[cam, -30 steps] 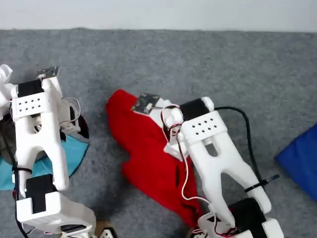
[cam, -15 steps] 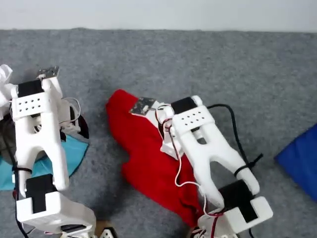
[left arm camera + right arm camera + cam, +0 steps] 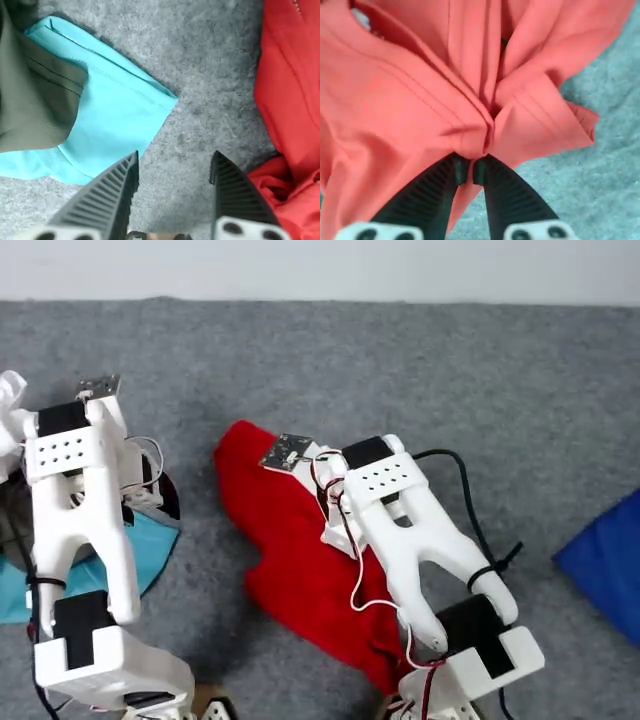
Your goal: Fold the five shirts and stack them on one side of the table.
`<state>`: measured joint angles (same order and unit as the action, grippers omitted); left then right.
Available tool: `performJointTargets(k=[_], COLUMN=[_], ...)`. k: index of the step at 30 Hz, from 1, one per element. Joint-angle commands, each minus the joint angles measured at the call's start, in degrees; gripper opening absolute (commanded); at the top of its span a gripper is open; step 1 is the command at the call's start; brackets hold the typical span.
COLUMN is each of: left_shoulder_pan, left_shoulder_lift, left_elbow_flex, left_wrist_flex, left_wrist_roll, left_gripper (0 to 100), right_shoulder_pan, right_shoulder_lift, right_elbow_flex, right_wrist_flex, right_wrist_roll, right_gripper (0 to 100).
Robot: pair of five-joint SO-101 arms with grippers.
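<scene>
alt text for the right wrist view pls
The right claw is shut on a pinched fold of the red shirt, whose fabric bunches into creases around the grip. The grey table surface shows beside the shirt.

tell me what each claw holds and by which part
Right claw pinches the red shirt by a bunched fold at its edge. Left claw is open, holding nothing.
</scene>
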<state>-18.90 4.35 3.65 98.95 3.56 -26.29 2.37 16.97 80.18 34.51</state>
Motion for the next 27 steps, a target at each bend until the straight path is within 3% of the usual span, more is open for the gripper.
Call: performJointTargets(k=[1,6,14,20,27], left_shoulder_pan=[-0.3,-0.3,-0.3,-0.2,-0.2], left_shoulder_lift=[-2.4,-2.4,-2.4,-2.4,-2.4], left_elbow_flex=[0.0,0.0,0.0,0.0,0.0], left_wrist_flex=[1.6,1.6,1.6,1.6,1.6], left_wrist_roll=[-0.8,-0.8,-0.8,-0.8,-0.8], left_gripper=[22,22,22,22,22], right_shoulder_pan=[-0.2,1.3,10.2,11.1,16.5], right_shoulder_lift=[-0.5,-0.7,-0.7,-0.3,3.3], right_elbow_flex=[-1.8,-2.8,-11.0,-15.6,-30.7], right_wrist_flex=[-0.7,-0.7,-0.1,-0.4,-2.6], right_wrist_roll=[0.1,0.1,0.1,0.1,3.9], right_gripper=[3.8,1.1,0.9,0.9,0.9])
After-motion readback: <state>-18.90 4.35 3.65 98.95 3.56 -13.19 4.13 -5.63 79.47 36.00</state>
